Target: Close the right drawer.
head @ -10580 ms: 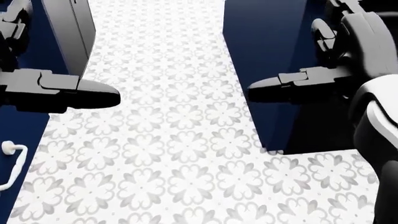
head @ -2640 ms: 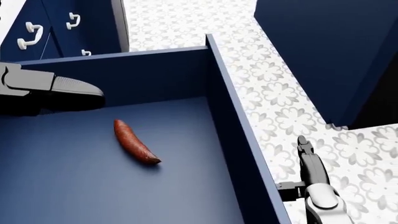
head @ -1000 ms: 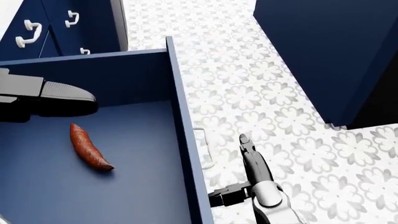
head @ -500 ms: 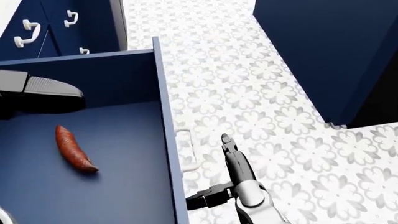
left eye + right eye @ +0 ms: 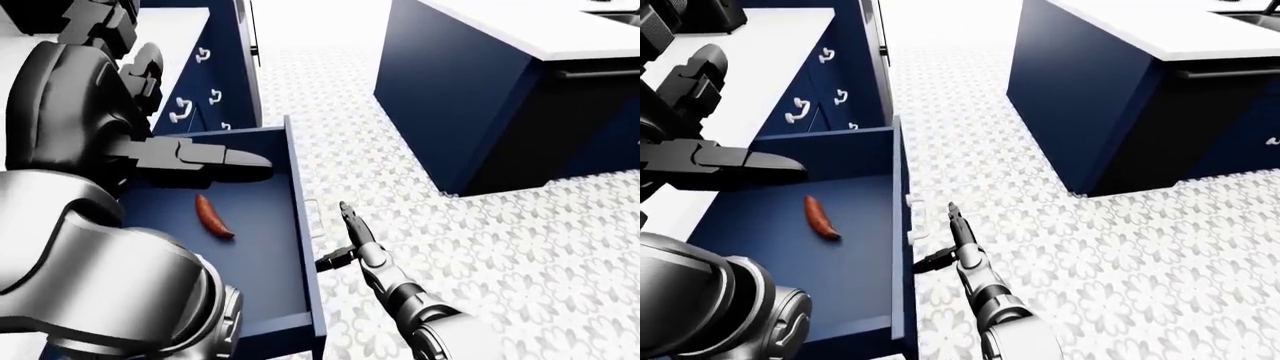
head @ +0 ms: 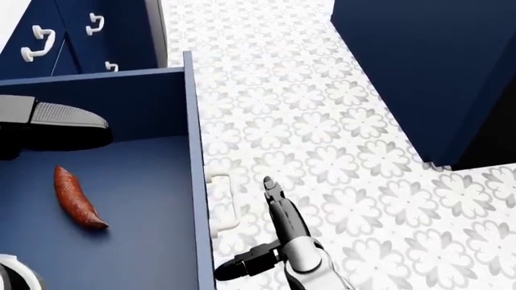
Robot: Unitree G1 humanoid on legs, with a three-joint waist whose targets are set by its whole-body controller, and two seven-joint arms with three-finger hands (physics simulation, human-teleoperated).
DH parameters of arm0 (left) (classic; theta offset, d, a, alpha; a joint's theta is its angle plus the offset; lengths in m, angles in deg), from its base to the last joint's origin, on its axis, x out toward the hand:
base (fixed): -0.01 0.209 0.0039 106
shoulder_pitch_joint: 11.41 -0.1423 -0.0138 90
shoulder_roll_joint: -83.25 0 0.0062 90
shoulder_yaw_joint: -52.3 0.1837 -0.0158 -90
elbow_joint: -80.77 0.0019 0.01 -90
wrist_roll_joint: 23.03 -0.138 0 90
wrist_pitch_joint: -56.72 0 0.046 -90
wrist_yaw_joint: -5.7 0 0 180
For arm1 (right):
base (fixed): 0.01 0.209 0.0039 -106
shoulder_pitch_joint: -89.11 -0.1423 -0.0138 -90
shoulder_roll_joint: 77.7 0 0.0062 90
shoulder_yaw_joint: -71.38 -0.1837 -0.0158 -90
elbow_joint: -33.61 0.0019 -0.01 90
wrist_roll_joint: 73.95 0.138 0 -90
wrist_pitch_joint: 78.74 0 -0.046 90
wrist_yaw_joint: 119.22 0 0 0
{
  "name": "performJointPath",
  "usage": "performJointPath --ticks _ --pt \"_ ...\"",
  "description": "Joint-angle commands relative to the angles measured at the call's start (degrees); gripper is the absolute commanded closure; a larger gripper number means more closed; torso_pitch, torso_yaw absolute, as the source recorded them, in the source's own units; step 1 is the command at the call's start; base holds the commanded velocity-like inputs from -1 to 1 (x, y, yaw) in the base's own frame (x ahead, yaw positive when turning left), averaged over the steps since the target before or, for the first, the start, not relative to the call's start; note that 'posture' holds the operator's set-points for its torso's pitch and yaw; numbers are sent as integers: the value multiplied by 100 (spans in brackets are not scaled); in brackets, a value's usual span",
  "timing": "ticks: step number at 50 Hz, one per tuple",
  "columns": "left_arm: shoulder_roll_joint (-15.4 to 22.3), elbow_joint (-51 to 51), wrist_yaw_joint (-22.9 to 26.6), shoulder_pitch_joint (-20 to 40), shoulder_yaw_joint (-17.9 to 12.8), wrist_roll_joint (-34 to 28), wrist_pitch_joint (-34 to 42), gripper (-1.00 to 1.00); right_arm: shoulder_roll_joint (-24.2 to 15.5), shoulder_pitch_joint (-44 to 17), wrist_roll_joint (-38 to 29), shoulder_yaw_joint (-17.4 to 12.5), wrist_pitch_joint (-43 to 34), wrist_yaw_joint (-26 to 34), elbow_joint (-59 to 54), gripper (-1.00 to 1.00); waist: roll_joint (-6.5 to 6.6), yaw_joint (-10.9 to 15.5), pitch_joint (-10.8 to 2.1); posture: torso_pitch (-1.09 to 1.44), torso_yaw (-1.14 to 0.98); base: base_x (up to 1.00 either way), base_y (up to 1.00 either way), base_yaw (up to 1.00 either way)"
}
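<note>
The right drawer (image 6: 196, 151) is dark blue and stands pulled out at the left of the head view. Its front panel carries a white handle (image 6: 222, 202). A reddish-brown sweet potato (image 6: 77, 205) lies on the drawer floor. My right hand (image 6: 270, 229) is open, with its fingers stretched out flat just right of the front panel, next to the handle. Whether it touches the panel I cannot tell. My left hand (image 6: 56, 118) is open and hovers over the drawer's upper left part, above the sweet potato. It holds nothing.
A dark blue kitchen island (image 6: 427, 66) with a white top (image 5: 520, 30) stands at the right. Blue cabinet drawers with white handles (image 6: 40, 42) sit at the top left under a white counter (image 5: 750, 45). Patterned floor tiles (image 6: 339, 157) run between them.
The drawer's front panel has slid left in the head view, carrying the sweet potato with it. My right hand has followed it leftward. The island and cabinets have stayed put.
</note>
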Motion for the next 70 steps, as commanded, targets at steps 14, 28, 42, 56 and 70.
performJointPath --ticks 14,28,42,56,70 --pt "-244 95 803 388 -318 -847 -598 -100 204 -283 22 46 175 146 193 -100 5 60 -127 0 0 0 0 0" --pt "-197 171 1021 507 -499 -973 -702 -100 389 -324 -8 73 129 168 186 -100 -7 58 -110 0 0 0 0 0" --pt "0 138 675 335 -435 -536 -518 -100 613 -248 -142 133 173 157 167 -100 26 54 -131 0 0 0 0 0" --pt "52 98 630 282 -408 -471 -458 -100 796 -298 -244 172 105 148 184 -100 43 61 -134 0 0 0 0 0" --pt "136 99 878 315 -515 -628 -466 -100 946 -318 -323 198 81 109 172 -100 52 68 -118 0 0 0 0 0"
